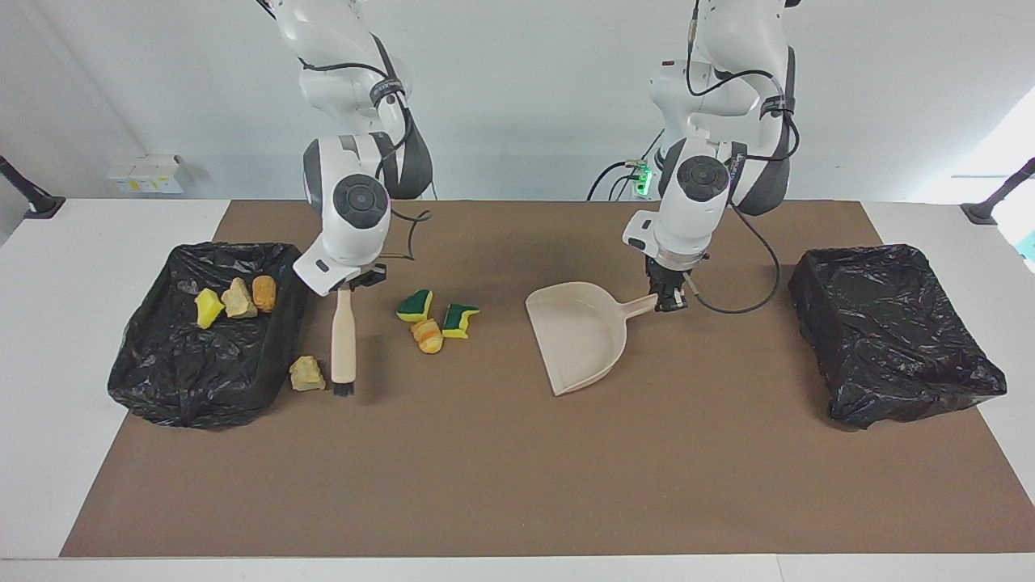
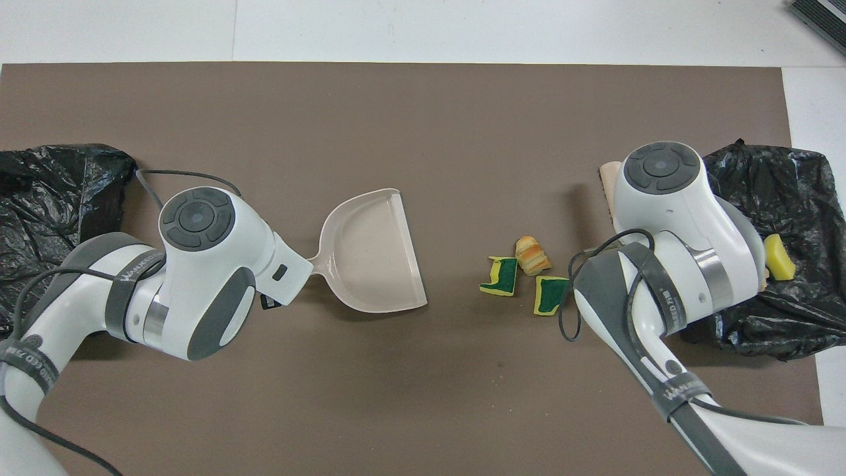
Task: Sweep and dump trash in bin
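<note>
counter (image 1: 517, 485) with a brown mat, seen from across and from above. my right tool (image 1: 349, 283) is clamped on a brush (image 1: 343, 343), bristles down beside a pale foam chunk (image 1: 306, 373) lying just outside the bin (image 1: 202, 388) at the right arm's end. my left tool (image 1: 667, 297) grips the dustpan (image 1: 582, 335) by its handle. two sponge pieces (image 1: 414, 305) and a bread lump (image 1: 427, 335) lie between brush and dustpan. three scraps (image 1: 236, 299) sit in that bin. a second bin (image 1: 893, 339) sits at the left arm's end.
</note>
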You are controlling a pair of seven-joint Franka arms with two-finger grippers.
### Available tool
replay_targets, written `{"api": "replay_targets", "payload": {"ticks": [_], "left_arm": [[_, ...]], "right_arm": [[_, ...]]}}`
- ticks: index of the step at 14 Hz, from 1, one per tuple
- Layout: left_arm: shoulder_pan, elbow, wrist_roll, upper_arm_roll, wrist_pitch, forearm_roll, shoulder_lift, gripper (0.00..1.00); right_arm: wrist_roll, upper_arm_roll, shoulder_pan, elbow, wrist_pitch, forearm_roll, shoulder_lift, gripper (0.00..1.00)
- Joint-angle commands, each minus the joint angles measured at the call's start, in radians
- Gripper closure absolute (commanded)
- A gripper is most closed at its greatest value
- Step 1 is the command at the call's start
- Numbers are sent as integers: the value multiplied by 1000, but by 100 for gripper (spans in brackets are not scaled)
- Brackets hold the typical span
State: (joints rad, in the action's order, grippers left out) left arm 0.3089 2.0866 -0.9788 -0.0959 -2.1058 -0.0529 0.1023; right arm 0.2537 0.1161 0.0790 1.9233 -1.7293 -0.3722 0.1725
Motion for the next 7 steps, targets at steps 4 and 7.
{"api": "replay_targets", "payload": {"ticks": [4, 7], "left_arm": [[9, 21, -1, 1, -10, -18, -10, 100], [9, 23, -1, -1, -16, -18, -10, 100]], "right_arm": [[33, 10, -90, 40, -104, -137, 48, 100], [30, 14, -99, 62, -157, -145, 70, 100]]}}
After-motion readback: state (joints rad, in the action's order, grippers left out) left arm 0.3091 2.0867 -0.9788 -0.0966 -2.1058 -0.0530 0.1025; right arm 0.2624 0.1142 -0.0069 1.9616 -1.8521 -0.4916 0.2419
